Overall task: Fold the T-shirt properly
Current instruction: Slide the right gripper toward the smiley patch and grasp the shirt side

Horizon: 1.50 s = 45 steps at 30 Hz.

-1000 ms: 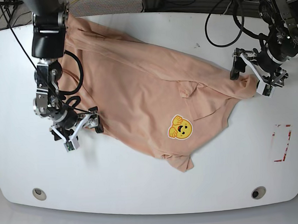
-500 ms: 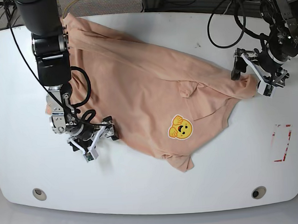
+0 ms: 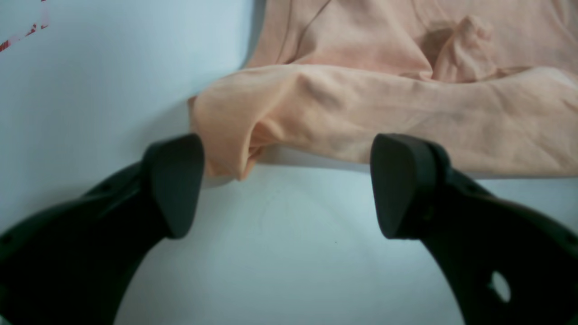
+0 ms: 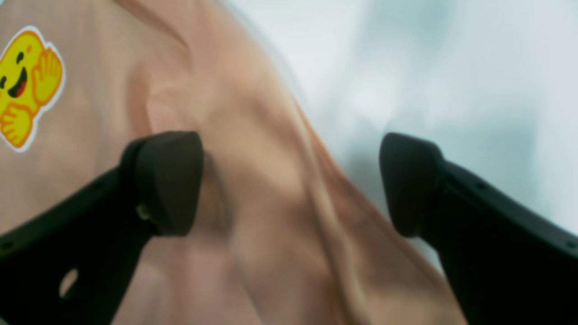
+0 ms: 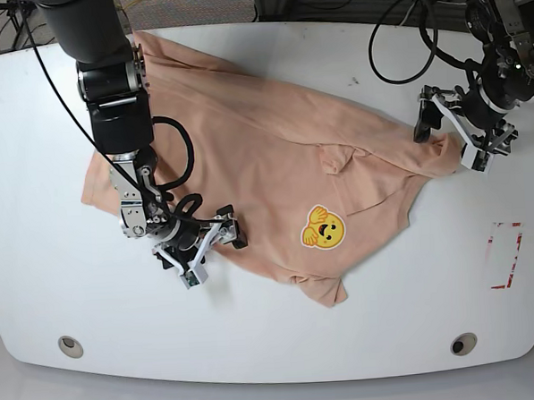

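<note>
Base view: the T-shirt (image 5: 265, 155) lies spread but rumpled on the white table (image 5: 39, 293), its long axis running diagonally from the far corner on my right-arm side down toward the near middle, with a sleeve or corner reaching out to my left claw (image 5: 465, 136). The yellow face print (image 5: 323, 227) sits near the lower edge. A small raised pucker near the middle shows thin, limp cloth; I judge it light, soft, and apt to drag and bunch rather than slide flat. My right claw (image 5: 199, 246) is released, jaws wide, straddling the near edge of the cloth. Left wrist view: my left claw (image 3: 289, 185) is released, holding nothing; the rolled edge of the T-shirt (image 3: 361, 113) lies just beyond the fingertips (image 3: 174, 180), one corner touching or nearly touching the fingertip on the picture's left. That doubled corner is the sound place to pinch. Right wrist view: my right claw (image 4: 289, 180) stands wide, nothing gripped; a long raised fold of the T-shirt (image 4: 271, 189) runs between the jaws, table to one side. I judge the hem edge there the better hold, taken through both layers.
</note>
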Tool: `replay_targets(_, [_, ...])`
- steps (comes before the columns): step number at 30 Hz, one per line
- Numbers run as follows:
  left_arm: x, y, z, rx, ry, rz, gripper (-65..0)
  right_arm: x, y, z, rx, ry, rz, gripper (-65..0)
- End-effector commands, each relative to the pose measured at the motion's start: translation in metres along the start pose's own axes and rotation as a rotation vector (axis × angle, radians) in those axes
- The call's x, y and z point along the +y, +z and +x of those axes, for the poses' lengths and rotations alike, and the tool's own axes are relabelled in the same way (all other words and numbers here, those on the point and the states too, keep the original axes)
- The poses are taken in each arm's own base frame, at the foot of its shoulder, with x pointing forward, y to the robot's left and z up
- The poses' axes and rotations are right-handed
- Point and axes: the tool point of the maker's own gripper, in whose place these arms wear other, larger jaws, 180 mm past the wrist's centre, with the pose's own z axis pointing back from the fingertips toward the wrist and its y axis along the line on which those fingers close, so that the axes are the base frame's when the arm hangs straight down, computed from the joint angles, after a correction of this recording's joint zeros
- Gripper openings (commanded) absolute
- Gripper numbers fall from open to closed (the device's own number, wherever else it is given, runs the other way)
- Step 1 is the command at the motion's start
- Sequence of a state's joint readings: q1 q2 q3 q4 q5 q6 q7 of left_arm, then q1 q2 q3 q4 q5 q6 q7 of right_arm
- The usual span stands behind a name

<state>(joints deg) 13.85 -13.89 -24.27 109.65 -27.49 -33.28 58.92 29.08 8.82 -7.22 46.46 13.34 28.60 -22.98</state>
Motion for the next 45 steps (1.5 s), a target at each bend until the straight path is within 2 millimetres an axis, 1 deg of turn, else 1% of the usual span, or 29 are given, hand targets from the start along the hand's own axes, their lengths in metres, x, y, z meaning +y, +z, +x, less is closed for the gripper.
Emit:
replay_targets(1, [0.004, 0.002, 0.007, -0.028, -0.006, 0.003, -12.5, 0.002, 0.001, 0.028, -0.069, 0.009, 0.010, -7.5])
replay_targets(7, [0.005, 0.001, 0.004, -0.020, 0.003, 0.002, -12.5, 0.008, -0.002, 0.030, -0.075, 0.005, 0.020, -7.6])
replay_targets(9, [0.008, 0.002, 0.003, -0.020, 0.009, 0.012, -12.5, 0.008, -0.002, 0.029, -0.074, 0.004, 0.020, -7.6])
replay_targets(14, [0.012, 0.004, 0.000, -0.016, 0.017, 0.021, -12.5, 0.004, -0.006, 0.014, -0.038, -0.021, 0.016, -7.6])
replay_targets(16, [0.012, 0.004, 0.000, -0.016, 0.017, 0.021, -12.5, 0.003, -0.007, 0.012, -0.043, -0.028, 0.015, -8.1])
replay_targets(17, [0.012, 0.004, 0.000, -0.015, 0.018, 0.021, -12.5, 0.003, -0.007, 0.011, -0.050, -0.033, 0.014, -9.5])
replay_targets(19, [0.011, 0.003, -0.001, -0.013, 0.018, 0.019, -12.5, 0.000, -0.007, 0.009, -0.055, -0.040, 0.010, -15.1])
replay_targets(21, [0.011, 0.001, -0.006, 0.000, 0.030, 0.014, -12.5, -0.001, -0.008, 0.004, -0.046, -0.048, 0.008, -23.6])
replay_targets(22, [0.012, 0.000, -0.007, 0.003, 0.034, 0.013, -12.5, -0.002, -0.008, 0.003, -0.043, -0.050, 0.007, -26.3])
replay_targets(23, [0.012, -0.002, -0.010, 0.011, 0.043, 0.008, -12.5, -0.001, -0.008, 0.002, -0.041, -0.051, 0.007, -32.5])
replay_targets(26, [0.013, -0.008, -0.021, 0.038, 0.075, -0.003, -12.5, -0.001, -0.008, -0.001, -0.037, -0.053, 0.008, -45.3])
replay_targets(27, [0.013, -0.010, -0.024, 0.045, 0.083, -0.005, -12.5, -0.002, -0.008, -0.002, -0.035, -0.054, 0.006, -47.9])
replay_targets(28, [0.014, -0.012, -0.029, 0.055, 0.099, -0.008, -12.5, -0.001, -0.008, -0.008, -0.027, -0.058, 0.007, -52.6])
replay_targets(30, [0.015, -0.016, -0.032, 0.063, 0.115, -0.012, -12.5, -0.002, -0.007, -0.010, -0.023, -0.058, 0.005, -59.0])
replay_targets(31, [0.015, -0.019, -0.033, 0.064, 0.128, -0.017, -12.5, -0.006, -0.005, -0.011, -0.021, -0.056, -0.002, -62.0])
replay_targets(33, [0.015, -0.023, -0.035, 0.065, 0.154, -0.021, -12.5, -0.008, -0.005, -0.012, -0.019, -0.055, -0.004, -65.0])
replay_targets(38, [0.019, -0.034, -0.042, 0.087, 0.199, -0.034, -12.5, -0.009, -0.004, -0.013, -0.016, -0.054, -0.007, -65.0])
replay_targets(41, [0.020, -0.040, -0.041, 0.086, 0.214, -0.043, -12.5, -0.008, -0.004, -0.013, -0.018, -0.053, -0.004, -65.0])
replay_targets(45, [0.021, -0.044, -0.033, 0.070, 0.221, -0.051, -12.5, -0.009, -0.003, -0.013, -0.017, -0.051, -0.002, -65.0])
